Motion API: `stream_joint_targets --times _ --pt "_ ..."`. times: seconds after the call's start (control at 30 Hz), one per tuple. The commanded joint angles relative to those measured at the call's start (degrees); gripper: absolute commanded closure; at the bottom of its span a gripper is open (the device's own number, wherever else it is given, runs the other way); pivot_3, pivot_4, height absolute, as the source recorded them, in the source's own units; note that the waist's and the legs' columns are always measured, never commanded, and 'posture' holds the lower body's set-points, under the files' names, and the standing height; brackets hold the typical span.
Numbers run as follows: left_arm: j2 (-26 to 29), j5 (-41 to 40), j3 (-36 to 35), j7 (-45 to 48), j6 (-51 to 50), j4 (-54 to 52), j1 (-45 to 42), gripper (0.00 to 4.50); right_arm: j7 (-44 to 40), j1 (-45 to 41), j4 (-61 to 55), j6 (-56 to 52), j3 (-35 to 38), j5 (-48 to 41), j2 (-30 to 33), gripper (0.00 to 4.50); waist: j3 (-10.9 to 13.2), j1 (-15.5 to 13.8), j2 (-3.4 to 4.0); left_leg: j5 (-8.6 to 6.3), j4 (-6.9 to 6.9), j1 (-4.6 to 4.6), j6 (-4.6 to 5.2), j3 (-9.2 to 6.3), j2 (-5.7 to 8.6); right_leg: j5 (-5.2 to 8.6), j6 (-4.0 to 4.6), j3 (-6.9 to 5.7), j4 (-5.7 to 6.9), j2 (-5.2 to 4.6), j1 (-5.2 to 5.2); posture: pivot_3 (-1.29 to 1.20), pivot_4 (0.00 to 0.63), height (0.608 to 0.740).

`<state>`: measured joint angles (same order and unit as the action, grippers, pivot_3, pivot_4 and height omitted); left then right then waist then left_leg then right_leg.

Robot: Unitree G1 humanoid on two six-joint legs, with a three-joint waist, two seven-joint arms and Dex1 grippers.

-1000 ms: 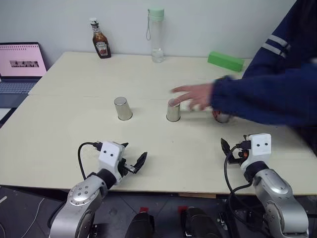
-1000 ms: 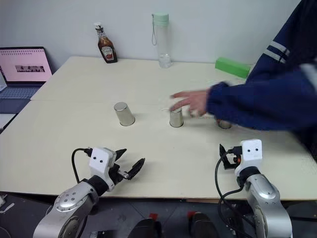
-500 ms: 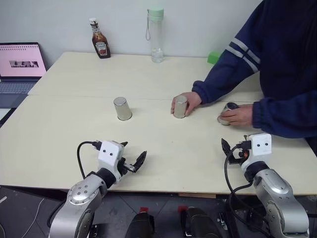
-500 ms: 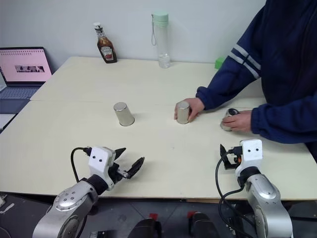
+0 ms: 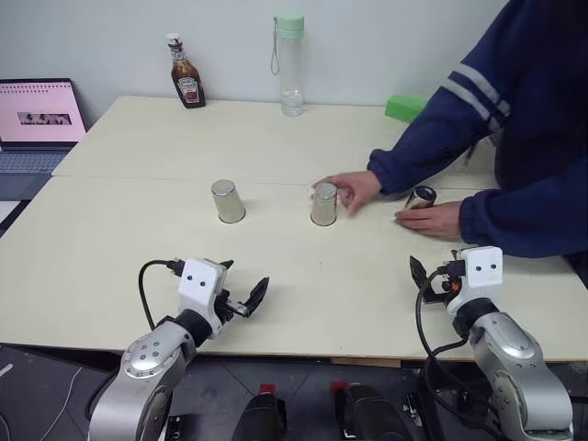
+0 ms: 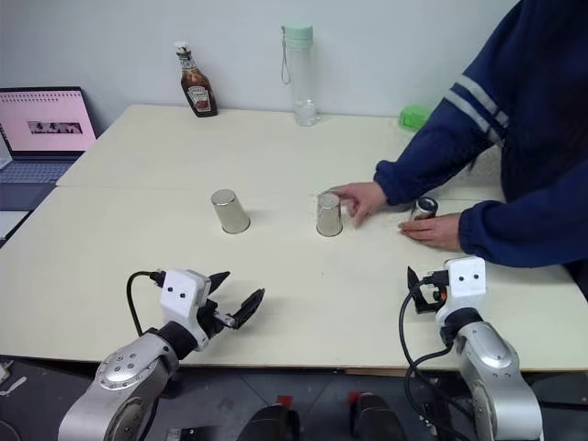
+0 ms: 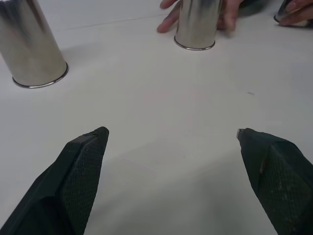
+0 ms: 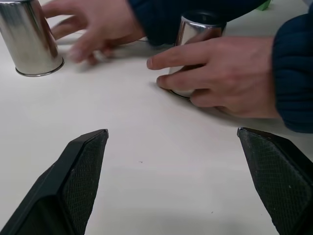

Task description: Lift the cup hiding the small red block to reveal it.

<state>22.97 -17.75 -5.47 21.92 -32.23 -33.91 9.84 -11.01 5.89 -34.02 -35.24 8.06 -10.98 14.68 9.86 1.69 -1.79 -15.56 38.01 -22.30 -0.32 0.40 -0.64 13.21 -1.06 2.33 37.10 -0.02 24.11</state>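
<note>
Silvery metal cups (image 5: 228,201) (image 5: 323,204) (image 5: 422,197) stand inverted on the cream table (image 5: 138,239); a person's hands (image 5: 354,190) (image 5: 432,220) touch two. Both robot hands (image 5: 241,299) (image 8: 171,176) gape open, empty.

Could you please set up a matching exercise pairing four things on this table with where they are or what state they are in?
Things:
1. ketchup bottle
2. laptop
3. left cup
4. left gripper

States:
A. open, resting near the table's front edge
B. standing alone, untouched
C. pink screen, off the table's left side
D. back left of the table

Pairs: 1-D, 2-C, 3-B, 4-A
</note>
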Motion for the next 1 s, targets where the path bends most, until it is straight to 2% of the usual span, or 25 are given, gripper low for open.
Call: stream_joint_targets --times 0.03,0.27,0.43,0.6,0.83,1.0 --pt "0.4 -0.5 -1.1 0.0 0.7 -2.1 -0.3 0.00 -1.8 -0.4 -1.9 1.7 1.5 -2.2 0.7 0.01 0.0 0.0 0.00 0.00 0.00 0.00 0.00 0.00 0.00 0.00 0.00 0.00 0.00 0.00 0.00 0.00 0.150 0.740" --pt "-0.7 0.0 0.8 -0.3 1.1 -0.4 -3.4 0.00 -6.3 -0.9 -3.1 3.6 -1.7 -3.6 3.1 0.01 0.0 0.0 0.00 0.00 0.00 0.00 0.00 0.00 0.00 0.00 0.00 -0.01 0.00 0.00 -0.01 0.00 0.150 0.740" --pt "-2.6 2.9 6.6 0.7 3.4 8.4 -13.0 0.00 -12.1 0.0 -4.7 4.2 -2.9 -7.2 6.0 0.01 0.0 -0.3 0.00 0.00 0.02 0.01 0.00 -0.02 0.03 -0.10 -0.17 -0.03 0.00 0.03 -0.04 0.00 0.150 0.740" --pt "-7.2 7.6 12.1 1.7 11.6 28.1 -27.8 0.00 -14.6 -2.0 -5.4 2.7 -2.0 -11.7 7.4 0.01 0.0 -0.4 -0.06 0.01 0.11 0.00 0.01 -0.03 0.11 -0.18 -0.30 -0.07 0.02 0.28 -0.07 0.00 0.150 0.740" --pt "-15.5 10.9 13.3 2.4 24.4 55.8 -44.2 0.00 -10.9 -0.9 -7.0 2.8 -1.5 -10.5 6.8 0.01 0.0 -0.4 -0.08 0.00 0.05 -0.18 0.02 -0.05 0.08 -0.24 -0.39 0.02 -0.07 0.36 0.01 0.00 0.150 0.740" --pt "-18.7 12.9 12.3 2.1 33.7 72.0 -51.7 0.00 -7.8 1.1 -8.5 3.2 -1.9 -9.3 5.8 0.01 0.0 -0.3 -0.09 0.00 0.05 -0.23 0.02 -0.09 0.08 -0.24 -0.39 0.00 -0.10 0.40 0.03 0.00 0.150 0.740"
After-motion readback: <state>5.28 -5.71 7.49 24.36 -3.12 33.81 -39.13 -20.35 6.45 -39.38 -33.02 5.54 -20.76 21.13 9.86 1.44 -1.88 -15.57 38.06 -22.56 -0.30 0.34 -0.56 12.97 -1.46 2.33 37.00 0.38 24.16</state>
